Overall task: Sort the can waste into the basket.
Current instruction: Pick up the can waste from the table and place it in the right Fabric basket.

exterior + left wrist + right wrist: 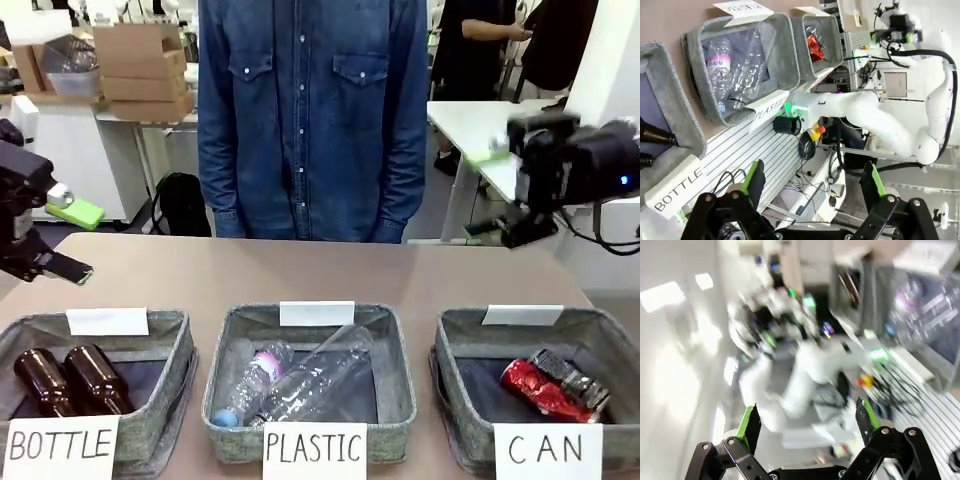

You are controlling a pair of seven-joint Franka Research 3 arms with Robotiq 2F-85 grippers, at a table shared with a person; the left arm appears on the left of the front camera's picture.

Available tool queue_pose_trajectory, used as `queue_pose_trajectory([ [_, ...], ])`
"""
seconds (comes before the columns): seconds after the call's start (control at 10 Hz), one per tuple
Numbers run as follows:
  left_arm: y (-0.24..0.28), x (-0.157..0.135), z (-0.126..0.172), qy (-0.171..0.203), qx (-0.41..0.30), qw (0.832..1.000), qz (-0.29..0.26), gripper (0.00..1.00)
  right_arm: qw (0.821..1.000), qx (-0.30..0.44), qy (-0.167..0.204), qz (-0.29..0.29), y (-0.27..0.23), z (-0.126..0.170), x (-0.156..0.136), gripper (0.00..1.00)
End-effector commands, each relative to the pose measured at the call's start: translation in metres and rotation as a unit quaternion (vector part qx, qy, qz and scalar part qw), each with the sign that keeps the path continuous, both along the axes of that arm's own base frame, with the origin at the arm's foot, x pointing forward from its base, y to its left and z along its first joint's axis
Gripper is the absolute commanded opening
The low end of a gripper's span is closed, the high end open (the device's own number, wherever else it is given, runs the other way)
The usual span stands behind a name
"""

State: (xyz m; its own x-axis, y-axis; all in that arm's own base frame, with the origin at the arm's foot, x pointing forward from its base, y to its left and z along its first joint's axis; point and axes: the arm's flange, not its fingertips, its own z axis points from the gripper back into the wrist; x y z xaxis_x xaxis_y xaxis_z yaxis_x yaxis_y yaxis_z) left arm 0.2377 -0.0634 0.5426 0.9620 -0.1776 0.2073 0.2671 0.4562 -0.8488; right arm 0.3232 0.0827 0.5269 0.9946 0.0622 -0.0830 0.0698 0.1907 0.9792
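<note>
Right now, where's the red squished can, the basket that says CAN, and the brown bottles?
red can (533,389), front view, on its crumpled middle.
CAN basket (458,345), front view, on its grey left wall.
brown bottles (97,380), front view, on the right bottle's body.

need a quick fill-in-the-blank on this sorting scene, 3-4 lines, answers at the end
1. The red can lies in the basket signed ____.
2. The basket signed BOTTLE holds ____ brown glass bottles.
3. The left gripper has its fingers ____, with nothing between them.
4. The clear plastic bottles lie in the ____ of the three baskets.

Answers: CAN; two; open; middle
</note>
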Motion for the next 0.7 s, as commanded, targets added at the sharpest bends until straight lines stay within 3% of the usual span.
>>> queue_pose_trajectory([
  [0.0, -0.0185, 0.0018, 0.0024, -0.003, 0.009, 1.0, -0.027, 1.0, 0.996, -0.028, -0.032, 0.074, 0.0003, -0.0102, -0.0131, 1.0],
  [0.6, -0.0185, 0.0018, 0.0024, -0.003, 0.009, 1.0, -0.027, 1.0, 0.996, -0.028, -0.032, 0.074, 0.0003, -0.0102, -0.0131, 1.0],
])
